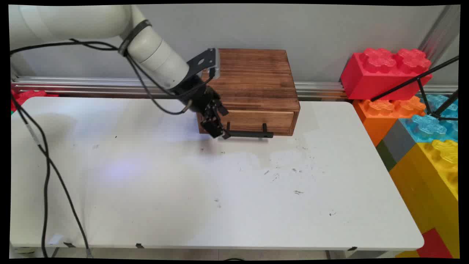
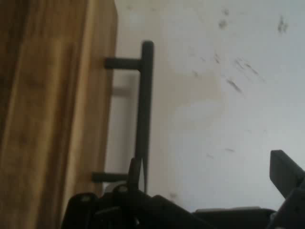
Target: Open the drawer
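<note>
Drawer handle (image 1: 249, 134) of the wooden box (image 1: 253, 88) is met at its left end by the gripper (image 1: 220, 132), spread wide, nothing clasped, above the tabletop (image 1: 220, 190).

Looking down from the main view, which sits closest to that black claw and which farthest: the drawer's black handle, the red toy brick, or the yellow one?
Order from the gripper:
1. Black handle, on the wooden drawer box's front, right at the fingertips.
2. Red brick, top of the stack at the table's far right.
3. Yellow brick, lower on the right, farthest.
</note>
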Controlling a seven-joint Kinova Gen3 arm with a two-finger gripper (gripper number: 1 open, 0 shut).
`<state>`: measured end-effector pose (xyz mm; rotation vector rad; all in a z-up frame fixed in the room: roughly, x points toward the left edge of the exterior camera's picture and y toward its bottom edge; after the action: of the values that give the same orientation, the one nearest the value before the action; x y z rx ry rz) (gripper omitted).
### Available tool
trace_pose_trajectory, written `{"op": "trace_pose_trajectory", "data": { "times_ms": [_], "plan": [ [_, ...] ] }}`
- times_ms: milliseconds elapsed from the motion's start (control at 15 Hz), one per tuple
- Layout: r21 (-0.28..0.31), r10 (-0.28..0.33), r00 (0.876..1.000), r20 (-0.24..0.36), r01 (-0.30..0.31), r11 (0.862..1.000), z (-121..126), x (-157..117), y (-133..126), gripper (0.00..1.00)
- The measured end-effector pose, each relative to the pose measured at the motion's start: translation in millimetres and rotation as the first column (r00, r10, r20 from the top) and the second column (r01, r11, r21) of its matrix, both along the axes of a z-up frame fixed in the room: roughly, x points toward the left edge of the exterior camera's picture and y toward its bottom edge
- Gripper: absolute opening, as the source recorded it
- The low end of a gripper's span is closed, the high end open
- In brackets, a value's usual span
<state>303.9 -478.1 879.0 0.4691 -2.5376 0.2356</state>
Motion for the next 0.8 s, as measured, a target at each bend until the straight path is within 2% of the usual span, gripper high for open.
{"op": "trace_pose_trajectory", "data": {
  "times_ms": [333, 800],
  "plan": [
    [-0.013, -0.025, 1.0, 0.011, 0.025, 1.0, 2.1, -12.7, -23.3, 1.0],
    [-0.017, -0.071, 0.996, 0.05, 0.072, 0.997, -7.7, -32.5, -49.0, 1.0]
  ]
}}
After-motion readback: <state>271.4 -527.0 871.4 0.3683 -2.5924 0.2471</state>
